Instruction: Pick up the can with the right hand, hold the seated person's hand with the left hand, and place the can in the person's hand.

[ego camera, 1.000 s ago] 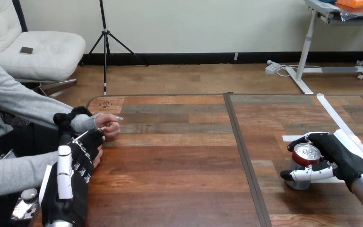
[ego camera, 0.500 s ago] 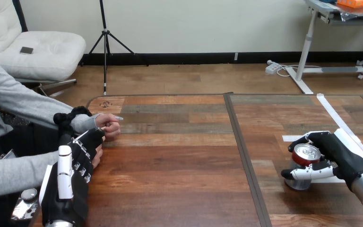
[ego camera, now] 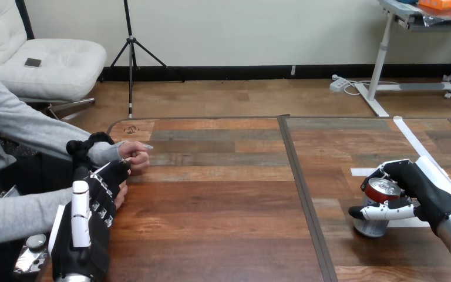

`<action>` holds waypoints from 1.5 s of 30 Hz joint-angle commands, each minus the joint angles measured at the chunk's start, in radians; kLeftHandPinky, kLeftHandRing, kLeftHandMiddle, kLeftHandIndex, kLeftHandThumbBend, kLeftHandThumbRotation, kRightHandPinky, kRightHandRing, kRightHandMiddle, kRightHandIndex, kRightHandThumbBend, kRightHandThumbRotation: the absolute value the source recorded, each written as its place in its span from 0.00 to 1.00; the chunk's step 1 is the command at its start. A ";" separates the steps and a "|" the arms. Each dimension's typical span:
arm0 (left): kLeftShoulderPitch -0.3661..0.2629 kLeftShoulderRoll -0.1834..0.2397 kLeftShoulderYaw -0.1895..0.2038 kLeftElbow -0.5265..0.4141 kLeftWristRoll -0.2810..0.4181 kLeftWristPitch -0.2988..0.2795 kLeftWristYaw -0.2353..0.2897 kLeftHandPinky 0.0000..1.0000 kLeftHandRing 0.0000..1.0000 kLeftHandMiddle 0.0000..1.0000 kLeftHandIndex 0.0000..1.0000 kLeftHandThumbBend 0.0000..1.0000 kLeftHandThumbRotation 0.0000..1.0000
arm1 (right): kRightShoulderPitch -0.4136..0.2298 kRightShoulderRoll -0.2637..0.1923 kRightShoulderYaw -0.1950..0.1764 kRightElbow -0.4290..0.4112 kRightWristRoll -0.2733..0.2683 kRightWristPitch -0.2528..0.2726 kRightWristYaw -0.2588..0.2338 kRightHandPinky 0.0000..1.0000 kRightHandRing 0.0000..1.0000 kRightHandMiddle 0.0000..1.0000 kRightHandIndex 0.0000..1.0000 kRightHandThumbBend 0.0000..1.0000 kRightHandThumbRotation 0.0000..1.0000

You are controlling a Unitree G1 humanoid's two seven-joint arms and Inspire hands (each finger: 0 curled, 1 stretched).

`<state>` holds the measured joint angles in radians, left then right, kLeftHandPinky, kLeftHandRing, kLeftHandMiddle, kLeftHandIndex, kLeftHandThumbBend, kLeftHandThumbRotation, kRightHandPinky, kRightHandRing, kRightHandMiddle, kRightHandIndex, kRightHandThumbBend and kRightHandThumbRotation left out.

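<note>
The right hand (ego camera: 427,192) has edged slightly rightward, its fingers (ego camera: 387,169) wrapped round the can (ego camera: 380,190), which stands on the worktop (ego camera: 223,200). The left hand (ego camera: 97,197) is by the person's hands (ego camera: 134,156); whether it grips, I cannot tell. A loose grasp could let the can tip during lifting.

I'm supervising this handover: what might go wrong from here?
The right robot hand is curled round the can near its top; on lifting, the can may tilt or slip. The person's farther hand, beside the left robot hand, is closed and lies far across the table, so the can may arrive with no open palm.
</note>
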<state>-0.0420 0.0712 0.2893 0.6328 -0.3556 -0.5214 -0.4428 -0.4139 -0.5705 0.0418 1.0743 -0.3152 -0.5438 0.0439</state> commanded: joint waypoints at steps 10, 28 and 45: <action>-0.043 0.004 -0.010 -0.058 -0.003 -0.009 -0.006 0.99 0.91 0.83 0.72 0.52 1.00 | -0.055 -0.048 -0.002 -0.011 0.000 -0.058 -0.017 0.33 0.36 0.41 0.46 0.75 0.00; -0.040 0.005 -0.012 -0.064 0.005 -0.013 0.002 0.99 0.91 0.83 0.71 0.53 1.00 | -0.060 -0.061 0.009 -0.021 -0.024 -0.065 -0.023 0.35 0.38 0.43 0.45 0.79 0.00; -0.042 0.008 -0.009 -0.060 -0.003 -0.009 -0.008 1.00 0.91 0.83 0.71 0.52 1.00 | -0.063 -0.069 0.014 -0.038 -0.034 -0.082 0.006 0.37 0.40 0.45 0.46 0.80 0.00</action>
<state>-0.0420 0.0707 0.2891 0.6321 -0.3552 -0.5213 -0.4416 -0.4140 -0.6005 0.0509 1.0750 -0.3545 -0.5887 0.0456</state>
